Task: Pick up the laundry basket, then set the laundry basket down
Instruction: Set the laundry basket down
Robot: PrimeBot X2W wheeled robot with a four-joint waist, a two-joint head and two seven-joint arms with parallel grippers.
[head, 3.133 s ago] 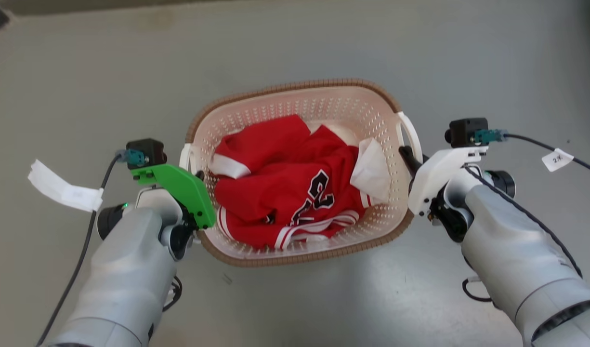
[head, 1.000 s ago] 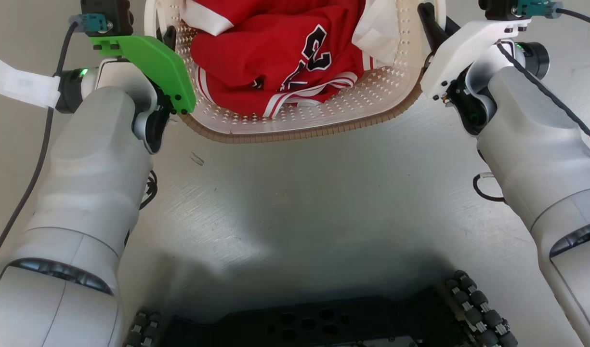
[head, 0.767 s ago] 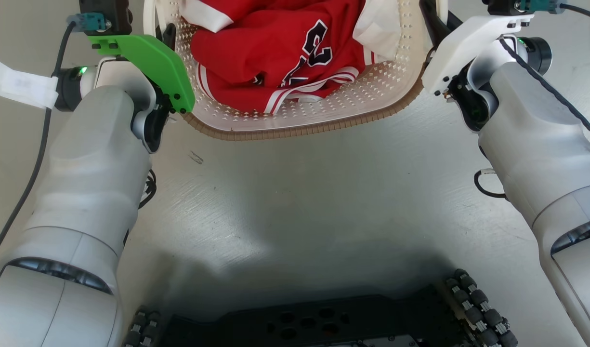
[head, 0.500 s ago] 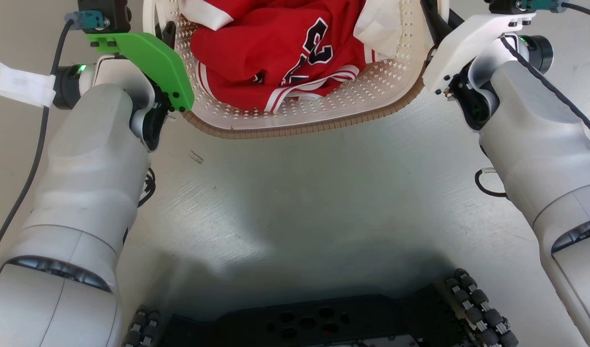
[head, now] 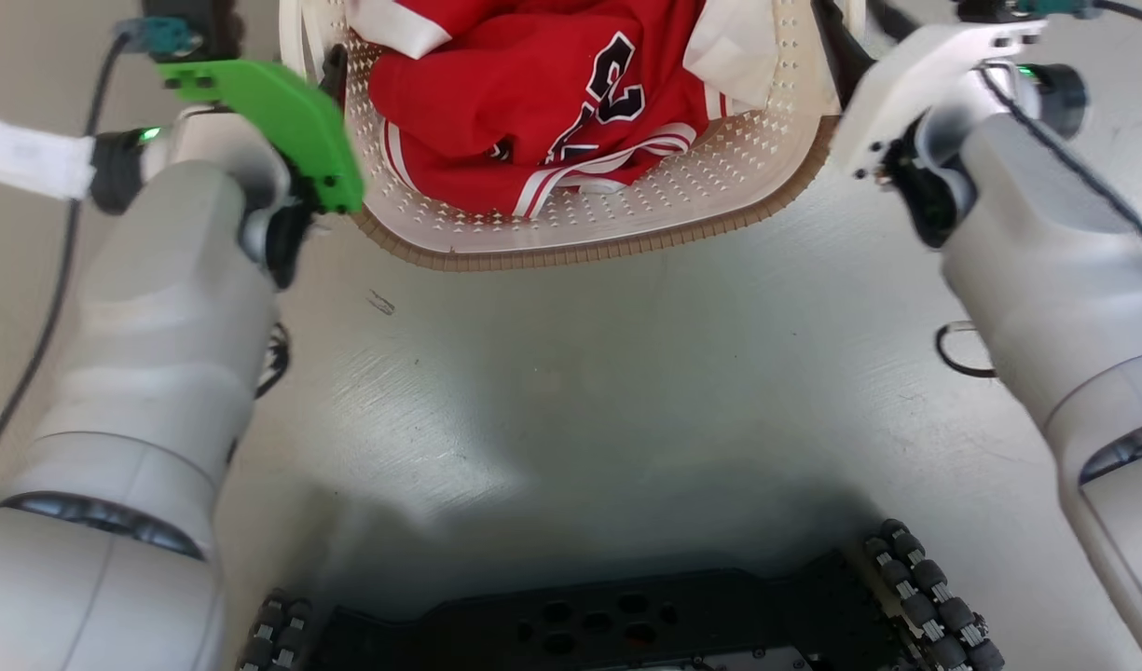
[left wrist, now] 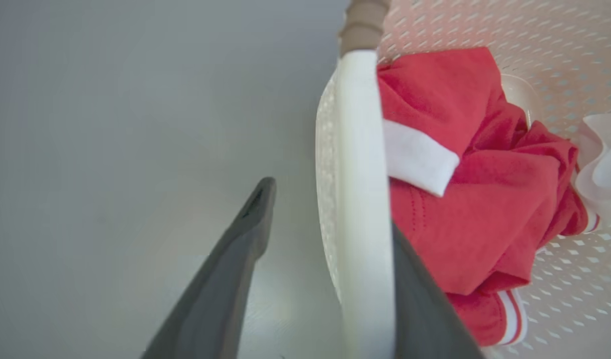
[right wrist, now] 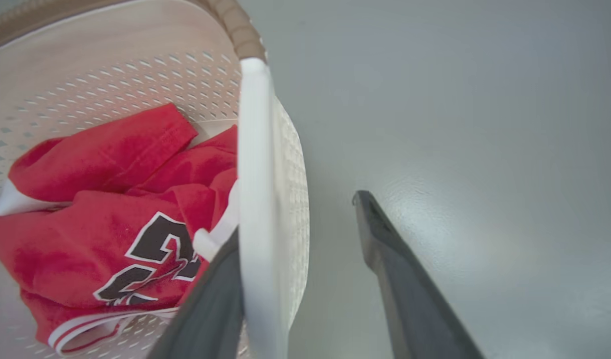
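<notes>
At the bottom of the head view, the robot's dark wheeled base (head: pixel 608 624) sits on a grey floor (head: pixel 580 373). The left forearm (head: pixel 160 354) and right forearm (head: pixel 1046 261) rise along the frame's two sides. Above them, at top centre and cut by the upper edge, is the laundry basket (head: pixel 589 250), brown rim toward the base. A red jersey (head: pixel 533 102) with black numerals and a white cloth (head: pixel 734 47) lie inside. Whether the basket's bottom touches the floor cannot be told.

The head view gives base, arms and near rim; the wrist views give the finger gaps. In the left wrist view, the left claw (left wrist: pixel 327 209) stands spread, straddling a white side handle (left wrist: pixel 360 174). Its lower-right finger (left wrist: pixel 425 309) lies against the handle on the jersey side, and its lower-left finger (left wrist: pixel 230 289) hangs clear over the floor. In the right wrist view, the right claw (right wrist: pixel 295 214) is likewise spread about the other handle (right wrist: pixel 255 174). One finger (right wrist: pixel 210 309) touches that handle on the jersey side; the outer finger (right wrist: pixel 405 299) stands apart.
</notes>
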